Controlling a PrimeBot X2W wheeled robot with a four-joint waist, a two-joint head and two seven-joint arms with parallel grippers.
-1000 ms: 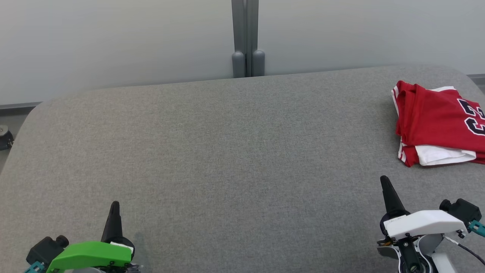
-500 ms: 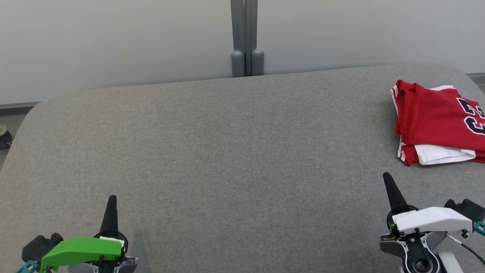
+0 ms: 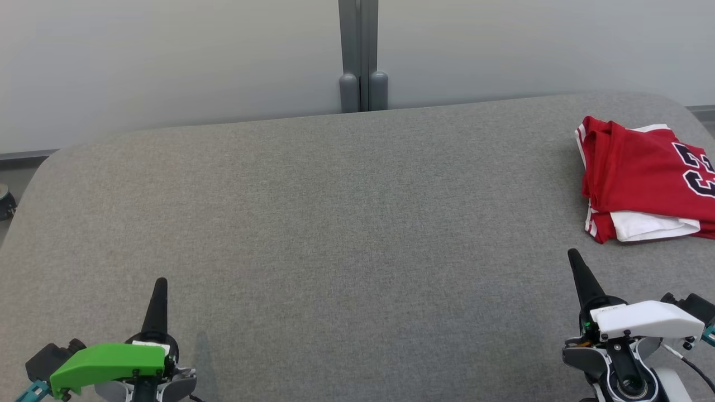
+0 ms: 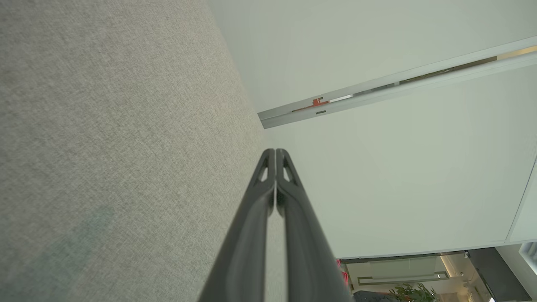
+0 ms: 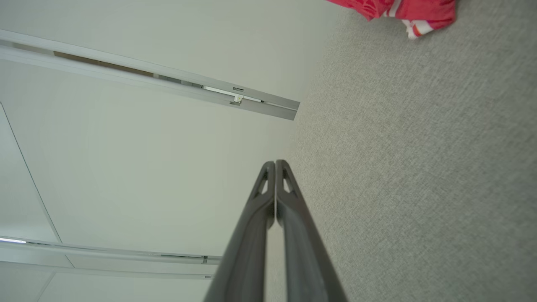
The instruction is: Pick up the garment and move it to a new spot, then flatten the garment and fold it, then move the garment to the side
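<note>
Red garment (image 3: 637, 173) lies far right on grey table (image 3: 335, 223), post (image 3: 362, 56) behind.

We find the garment (image 3: 637, 173), a red jersey with white trim stripes and dark numerals outlined in white, folded into a compact, slightly rumpled stack. It lies flat near the far right corner of the grey worktop (image 3: 335, 223), its right part cut off by the head view's edge. A white layer peeks out along its near edge.
</note>
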